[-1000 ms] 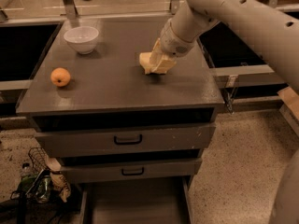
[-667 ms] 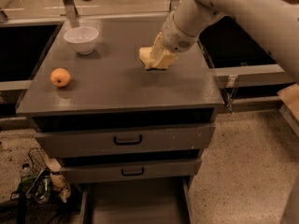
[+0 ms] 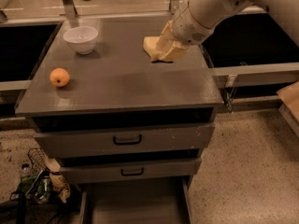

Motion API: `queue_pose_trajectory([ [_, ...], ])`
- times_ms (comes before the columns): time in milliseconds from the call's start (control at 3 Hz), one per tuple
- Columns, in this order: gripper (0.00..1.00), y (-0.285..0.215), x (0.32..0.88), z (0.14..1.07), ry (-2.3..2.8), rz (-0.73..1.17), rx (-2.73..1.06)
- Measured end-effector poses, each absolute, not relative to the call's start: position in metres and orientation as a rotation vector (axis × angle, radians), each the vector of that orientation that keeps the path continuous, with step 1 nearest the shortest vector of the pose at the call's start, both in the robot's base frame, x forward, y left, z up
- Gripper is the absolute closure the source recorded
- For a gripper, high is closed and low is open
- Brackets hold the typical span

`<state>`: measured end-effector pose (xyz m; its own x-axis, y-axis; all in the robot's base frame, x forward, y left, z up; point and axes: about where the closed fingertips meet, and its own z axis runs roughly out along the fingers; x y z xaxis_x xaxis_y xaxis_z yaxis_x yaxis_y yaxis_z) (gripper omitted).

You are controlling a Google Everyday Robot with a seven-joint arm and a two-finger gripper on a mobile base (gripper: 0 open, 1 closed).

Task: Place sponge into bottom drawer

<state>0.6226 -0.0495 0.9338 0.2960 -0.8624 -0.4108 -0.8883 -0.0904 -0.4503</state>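
Note:
The pale yellow sponge [image 3: 151,47] hangs just above the back right part of the grey cabinet top [image 3: 121,85], with a dark shadow under it. My gripper [image 3: 164,50] comes down from the upper right on a white arm and is shut on the sponge's right side, which its fingers hide. The bottom drawer [image 3: 135,203] stands pulled open at the foot of the cabinet, showing a plain grey inside.
A white bowl [image 3: 81,38] sits at the back left of the top and an orange fruit [image 3: 60,77] at the left edge. Two upper drawers with black handles [image 3: 127,139] are nearly closed. A wire basket with clutter [image 3: 35,183] stands on the floor at lower left.
The sponge has risen off the cabinet top and shifted slightly back, carried by my gripper. Bowl and orange have not moved.

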Motion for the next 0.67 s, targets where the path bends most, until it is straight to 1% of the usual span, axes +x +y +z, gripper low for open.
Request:
queue_pose_trajectory([
  [333, 1.00, -0.0683, 0.5891, 0.9616, 1.503, 0.052, -1.877],
  [667, 1.00, -0.0626, 0.5910, 0.9615, 1.485, 0.065, -1.876],
])
